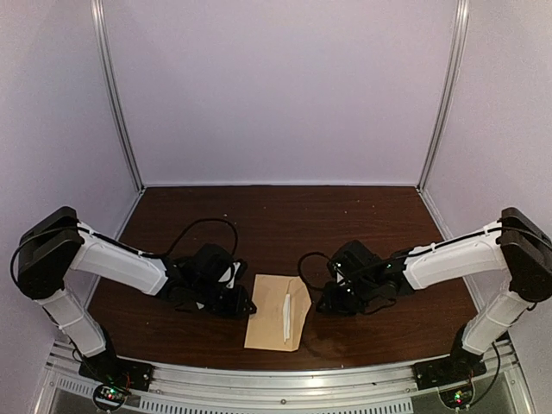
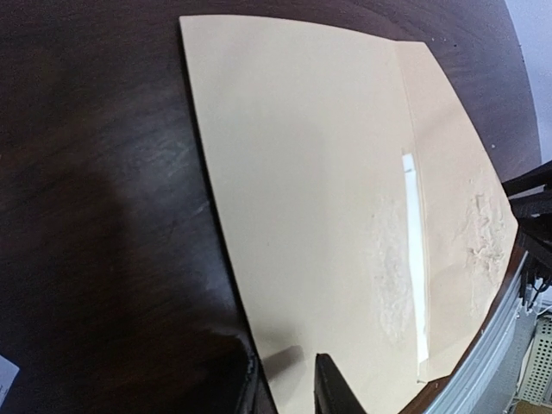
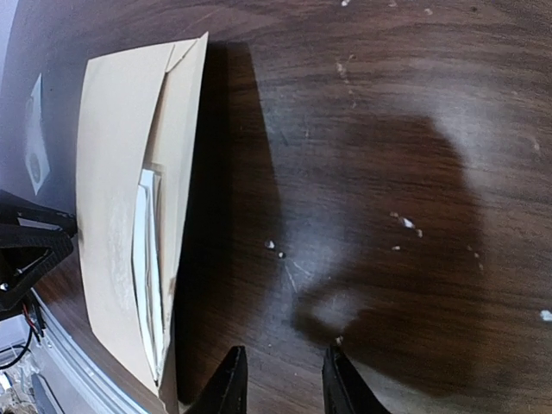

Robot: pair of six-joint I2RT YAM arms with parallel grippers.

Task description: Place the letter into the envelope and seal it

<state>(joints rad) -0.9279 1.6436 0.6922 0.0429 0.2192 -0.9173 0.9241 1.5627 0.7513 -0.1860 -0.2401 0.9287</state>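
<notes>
The tan envelope (image 1: 276, 312) lies flat near the table's front edge, between the two grippers. A white strip of the letter (image 1: 285, 315) shows in its opening. In the right wrist view the letter (image 3: 147, 259) sits inside the envelope (image 3: 112, 172), under the raised flap side. My left gripper (image 1: 246, 304) is at the envelope's left edge. In its wrist view it (image 2: 289, 388) is open, its fingers either side of that edge of the envelope (image 2: 310, 198). My right gripper (image 1: 323, 302) is just right of the envelope. It (image 3: 285, 379) is open and empty over bare table.
A few small pale specks lie on the dark wooden table (image 1: 285, 216) beyond the envelope. The metal front rail (image 1: 285, 384) runs close to the envelope's near end. Pale lavender walls close in the sides and back.
</notes>
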